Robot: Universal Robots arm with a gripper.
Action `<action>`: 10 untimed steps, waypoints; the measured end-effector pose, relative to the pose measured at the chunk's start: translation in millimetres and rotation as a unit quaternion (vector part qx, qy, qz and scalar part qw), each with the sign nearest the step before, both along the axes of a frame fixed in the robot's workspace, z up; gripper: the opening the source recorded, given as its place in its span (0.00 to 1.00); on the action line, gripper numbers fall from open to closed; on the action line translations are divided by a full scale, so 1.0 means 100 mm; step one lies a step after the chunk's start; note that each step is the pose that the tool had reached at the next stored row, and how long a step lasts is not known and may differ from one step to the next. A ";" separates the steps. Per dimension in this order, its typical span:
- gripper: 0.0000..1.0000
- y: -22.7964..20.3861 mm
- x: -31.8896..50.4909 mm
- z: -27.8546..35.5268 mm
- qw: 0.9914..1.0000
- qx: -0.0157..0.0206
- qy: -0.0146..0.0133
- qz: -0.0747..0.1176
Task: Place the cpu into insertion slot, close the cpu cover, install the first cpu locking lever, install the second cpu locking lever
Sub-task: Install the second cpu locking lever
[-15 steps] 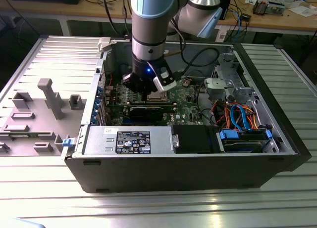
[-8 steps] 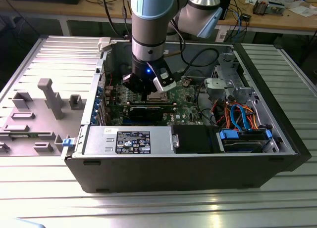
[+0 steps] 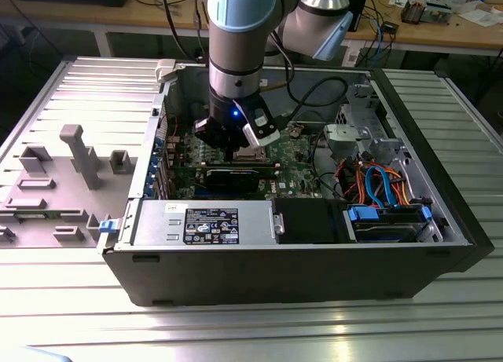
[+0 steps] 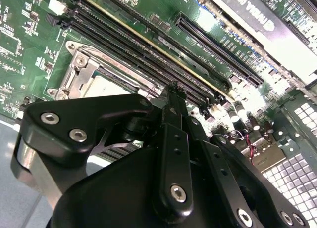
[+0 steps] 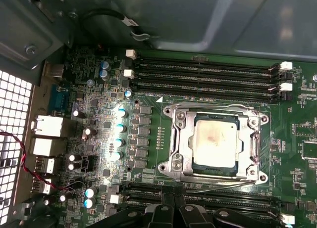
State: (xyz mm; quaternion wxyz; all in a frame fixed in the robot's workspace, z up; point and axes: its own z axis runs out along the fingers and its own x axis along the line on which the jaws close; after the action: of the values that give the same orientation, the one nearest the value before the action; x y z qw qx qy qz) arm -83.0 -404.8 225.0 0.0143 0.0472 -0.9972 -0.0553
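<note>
Cpu [image 5: 216,141] sits in the insertion slot [image 5: 179,161] mid-motherboard [image 5: 148,139] with the cpu cover [image 5: 216,110] already down, framing it. Gripper [image 4: 172,89] hovers right over the socket; fingers look pinched together, empty, I think.

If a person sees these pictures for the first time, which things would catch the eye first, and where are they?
First, the robot arm reaching down into the open computer case in the exterior view. In the first wrist view, the silvery cpu lies in the insertion slot, framed by the closed cpu cover, on the green circuit board. The black gripper hovers beside the socket.
</note>
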 end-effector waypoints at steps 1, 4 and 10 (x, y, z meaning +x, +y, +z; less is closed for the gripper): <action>0.11 -0.004 0.000 0.000 1.000 0.001 0.000 0.000; 0.11 -0.011 0.000 0.000 1.000 0.008 0.000 0.000; 0.11 -0.047 -0.002 -0.004 1.000 0.024 0.000 0.000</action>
State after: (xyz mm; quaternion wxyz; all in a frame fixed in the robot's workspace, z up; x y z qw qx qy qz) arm -83.2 -409.6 224.6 0.0131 0.0476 -0.9956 -0.0790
